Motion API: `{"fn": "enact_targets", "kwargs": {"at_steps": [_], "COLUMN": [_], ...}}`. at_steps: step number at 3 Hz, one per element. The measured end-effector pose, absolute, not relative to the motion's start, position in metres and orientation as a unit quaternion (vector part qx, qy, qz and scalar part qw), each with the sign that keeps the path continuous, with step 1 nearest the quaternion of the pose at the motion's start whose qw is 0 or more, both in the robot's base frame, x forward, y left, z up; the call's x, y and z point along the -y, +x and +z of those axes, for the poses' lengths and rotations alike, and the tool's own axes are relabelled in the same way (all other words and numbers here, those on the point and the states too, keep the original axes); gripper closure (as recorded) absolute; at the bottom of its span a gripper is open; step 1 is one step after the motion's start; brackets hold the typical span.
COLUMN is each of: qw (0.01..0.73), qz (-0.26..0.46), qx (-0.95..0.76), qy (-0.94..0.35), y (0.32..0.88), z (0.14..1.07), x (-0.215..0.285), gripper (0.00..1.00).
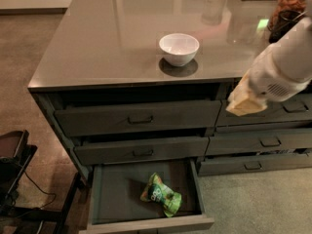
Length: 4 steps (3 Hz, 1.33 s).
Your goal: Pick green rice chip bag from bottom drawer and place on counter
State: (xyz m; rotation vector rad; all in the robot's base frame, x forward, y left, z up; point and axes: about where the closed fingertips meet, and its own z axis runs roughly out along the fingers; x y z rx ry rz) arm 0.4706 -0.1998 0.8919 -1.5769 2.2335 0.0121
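The crinkled light-green rice chip bag (161, 195) is pictured in the pulled-out grey-green bottom drawer (114, 194); the cream-tipped pincer (245, 100) is held below the glossy grey-brown bench (107, 38) edge, its state indiscernible.

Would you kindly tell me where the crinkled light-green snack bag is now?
The light-green snack bag lies right of centre in the open grey-green bottom drawer, low in the camera view. The gripper hangs upper right, before the right-hand drawers.
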Motion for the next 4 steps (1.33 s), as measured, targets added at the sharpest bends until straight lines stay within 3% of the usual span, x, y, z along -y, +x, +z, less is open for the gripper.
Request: {"fn": "enact_targets", "kwargs": {"at_steps": [1,2,4], "qw": [0.215,0.192,0.189], "qz": [0.044,0.092,0.098], "qx": [-0.812,-0.825,-0.833], "qy": [-0.54,-0.523,-0.511], "y": [0.5,0.525,0.529], "z": [0.821,0.722,0.688], "x": [0.18,0.159,0.161], "gripper": [0.88,1.0,1.0]}}
